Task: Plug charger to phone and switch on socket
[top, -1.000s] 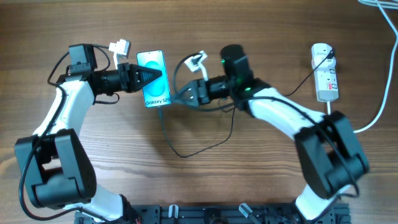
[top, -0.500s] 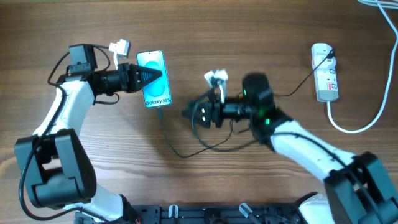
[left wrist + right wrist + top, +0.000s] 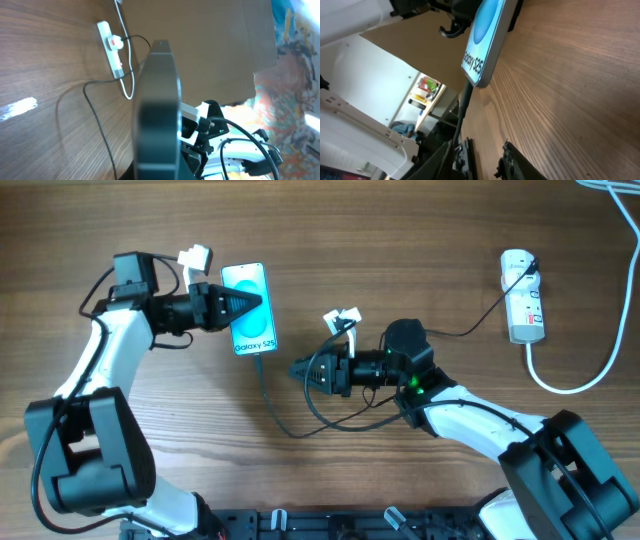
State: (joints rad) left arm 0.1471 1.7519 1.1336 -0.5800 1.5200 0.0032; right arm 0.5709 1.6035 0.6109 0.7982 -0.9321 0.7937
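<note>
Your left gripper point(image 3: 261, 303) is clamped on the phone point(image 3: 253, 332), held near the table's far-left. The right gripper point(image 3: 297, 370) sits mid-table, jaws partly apart with nothing between them. The charger point(image 3: 463, 107) meets the phone's bottom edge, and its slack is partly hidden under the right arm. The socket point(image 3: 522, 300) is at the far-right edge; its switch is too small to read.

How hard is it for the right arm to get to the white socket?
Probably yes, it can. The socket lies on its own side, only bare table and the charger cable between. Its fingers face away, toward the phone, so it must turn.
</note>
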